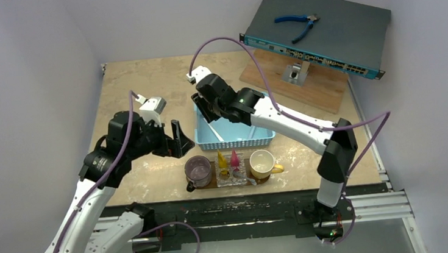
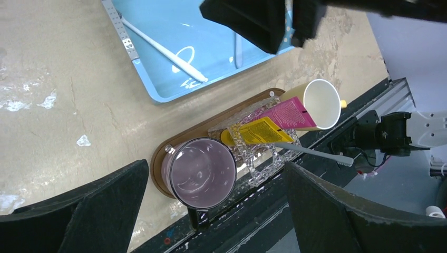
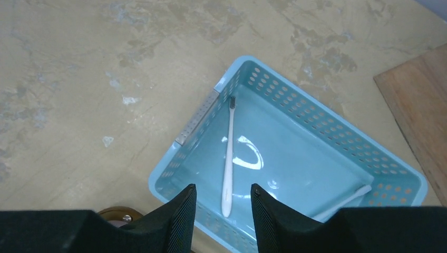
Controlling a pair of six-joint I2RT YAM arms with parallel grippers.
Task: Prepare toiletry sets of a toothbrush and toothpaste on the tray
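The dark-brown oval tray (image 1: 214, 184) lies at the table's near edge. On it stand a purple cup (image 1: 198, 170), a clear glass holder (image 1: 231, 175) and a cream cup (image 1: 262, 163). The yellow tube (image 1: 221, 161) and the pink tube (image 1: 235, 158) sit in the holder. The left wrist view shows the tray (image 2: 158, 158), yellow tube (image 2: 258, 132), pink tube (image 2: 287, 113) and a grey toothbrush (image 2: 316, 153) in the holder. My left gripper (image 1: 180, 139) (image 2: 216, 168) is open and empty above the purple cup (image 2: 199, 173). My right gripper (image 1: 208, 112) (image 3: 222, 190) is open over a white toothbrush (image 3: 228, 158) in the basket.
The light-blue mesh basket (image 1: 235, 139) (image 3: 316, 113) holds a second white toothbrush (image 3: 345, 200) in its right part. At the back right, a network switch (image 1: 317, 29) with blue pliers (image 1: 296, 23) on it stands over a lighter wooden board (image 1: 328, 90).
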